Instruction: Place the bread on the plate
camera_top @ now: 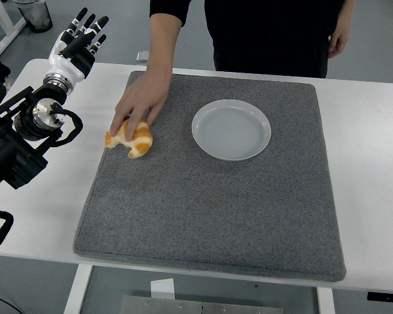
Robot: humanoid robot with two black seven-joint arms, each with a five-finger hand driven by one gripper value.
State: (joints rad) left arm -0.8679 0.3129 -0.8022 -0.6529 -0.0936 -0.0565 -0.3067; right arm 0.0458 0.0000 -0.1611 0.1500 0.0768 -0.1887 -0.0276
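You have one croissant (130,140) to deal with, one white plate (231,129), one grey felt mat (209,190) and one white table (370,163) under it all. The croissant lies at the mat's left edge, well apart from the plate, and a person's hand (138,103) rests on top of it with the fingers draped over the pastry. The plate sits bare on the far half of the mat, right of centre. That person stands at the far side in dark clothing, with the other hand (338,40) hanging by the table's far right. Your left hand (75,46) is raised over the table's far left corner, palm turned toward you, fingers straight and slightly spread, gripping nothing, its black arm coming in from the left edge. Your right hand is out of view
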